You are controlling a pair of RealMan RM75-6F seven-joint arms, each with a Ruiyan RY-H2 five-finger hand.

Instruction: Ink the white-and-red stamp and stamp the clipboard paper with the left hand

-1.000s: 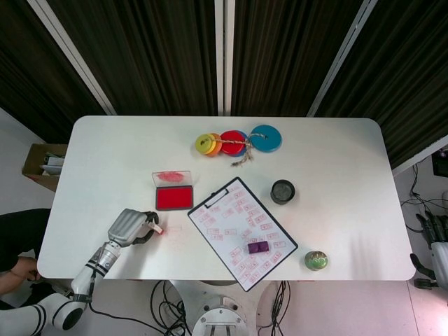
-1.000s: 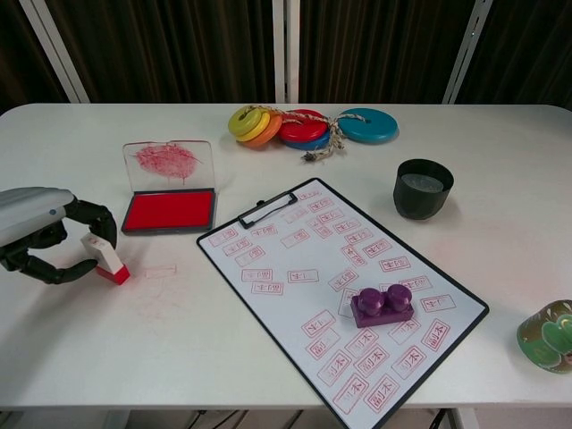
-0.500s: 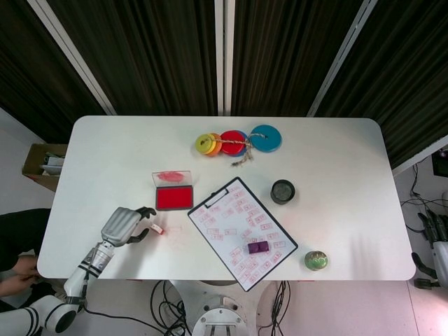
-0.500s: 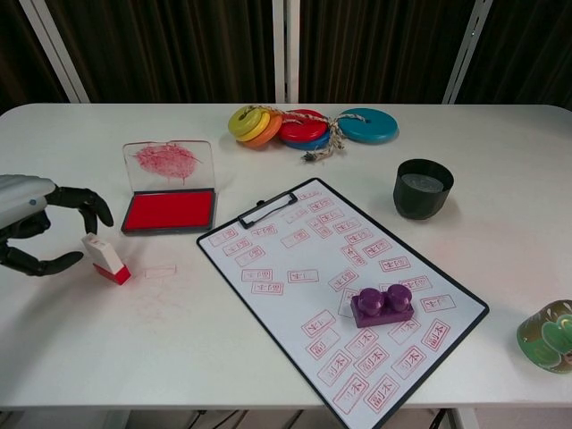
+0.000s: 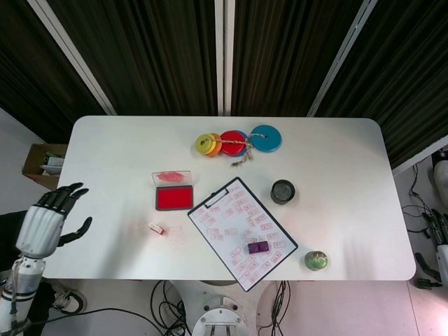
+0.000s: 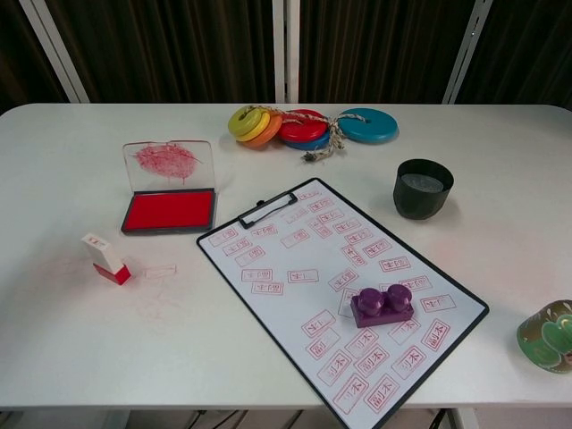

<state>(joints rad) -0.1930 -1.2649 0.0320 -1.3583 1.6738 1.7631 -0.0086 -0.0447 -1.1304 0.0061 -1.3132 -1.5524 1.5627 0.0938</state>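
The white-and-red stamp [image 5: 157,229] [image 6: 105,257] stands tilted on the table, left of the clipboard, with nothing touching it. Just behind it the red ink pad [image 5: 173,197] [image 6: 170,211] lies with its clear lid up. The clipboard paper [image 5: 234,224] [image 6: 304,259] carries several red stamp marks, and a purple block [image 5: 257,247] [image 6: 382,305] sits on it. My left hand [image 5: 49,220] hovers over the table's left edge, fingers spread and holding nothing. Only a sliver of my right hand [image 5: 442,241] shows at the far right edge, just beside the table.
Coloured discs tied with cord [image 5: 238,142] [image 6: 308,125] lie at the back. A dark cup [image 5: 283,191] [image 6: 423,188] stands right of the clipboard, and a green round object [image 5: 316,260] [image 6: 547,335] is near the front right. A cardboard box [image 5: 43,162] sits on the floor to the left.
My left hand released the stamp and pulled away left, to the table's edge and out of the chest view. The stamp stays where it was set.
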